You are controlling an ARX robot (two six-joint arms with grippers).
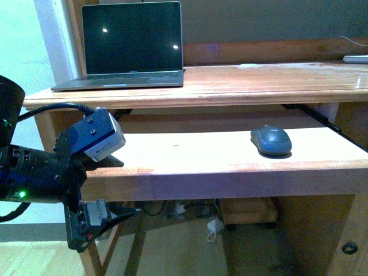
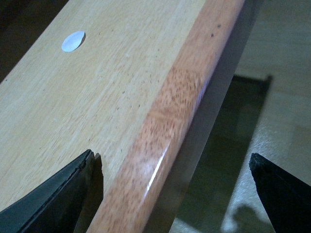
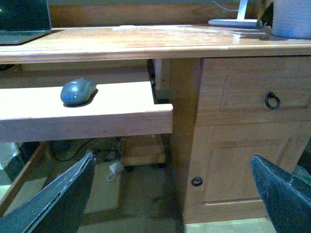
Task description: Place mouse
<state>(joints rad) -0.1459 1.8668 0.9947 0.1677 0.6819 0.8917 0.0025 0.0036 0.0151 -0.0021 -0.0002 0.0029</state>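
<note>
The mouse [image 1: 270, 141], a small dark grey-blue oval, lies on the right part of the pull-out wooden tray [image 1: 190, 155] under the desk top. The right wrist view also shows the mouse [image 3: 77, 91] resting on the tray [image 3: 107, 114]. My left gripper [image 1: 118, 187] is open at the tray's front left corner, one finger above the board and one below it, far left of the mouse. In the left wrist view the left gripper [image 2: 170, 194] straddles the tray's front edge [image 2: 165, 126], holding nothing. My right gripper [image 3: 170, 194] is open and empty, low and back from the desk.
A laptop [image 1: 132, 46] stands open on the desk top [image 1: 259, 80]. Right of the tray is a cabinet with a ring-handled drawer [image 3: 272, 100] and a door [image 3: 243, 170]. Cables and a white adapter [image 1: 215, 225] lie on the floor below. A white round sticker [image 2: 73, 41] marks the tray.
</note>
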